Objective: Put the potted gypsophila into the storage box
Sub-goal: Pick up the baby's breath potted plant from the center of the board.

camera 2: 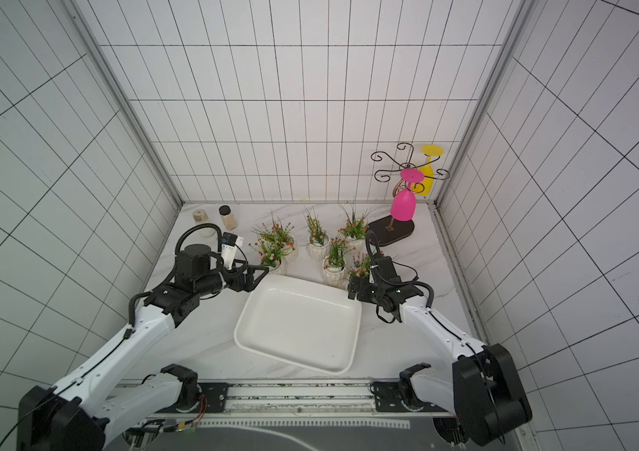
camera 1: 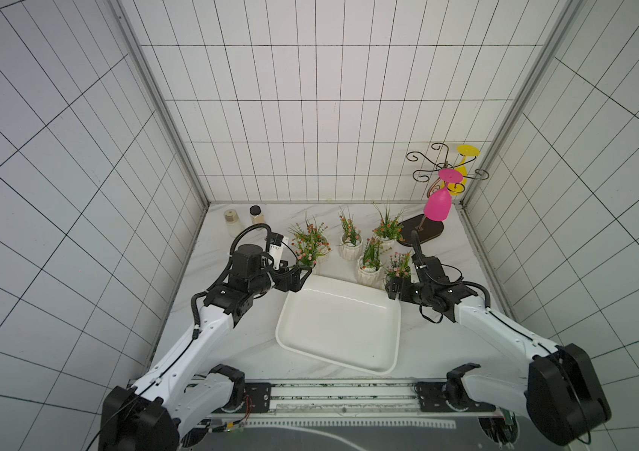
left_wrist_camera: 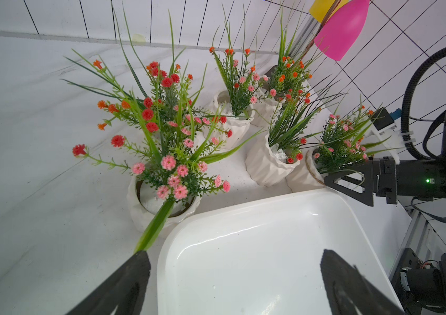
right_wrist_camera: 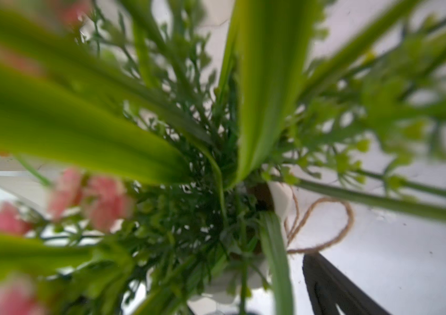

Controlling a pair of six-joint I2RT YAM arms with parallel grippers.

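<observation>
Potted gypsophila (camera 1: pixel 349 250) upright, storage box (camera 1: pixel 341 332) skewed, left gripper (left_wrist_camera: pixel 232 255) spread, right gripper (camera 1: pixel 393 286) spread astride one

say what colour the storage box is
The storage box is glossy white; the left wrist view shows it best.

The box (camera 1: pixel 339 324) is open from above, its floor bare. Six pots (camera 1: pixel 350 250) crowd its rear rim, stems tangling, with narrow gaps between. Jars (camera 1: pixel 231 224) block the tabletop's (camera 1: pixel 255 351) rear left corner, and a rack (camera 1: pixel 421 232) the rear right. The left edge is free.
</observation>
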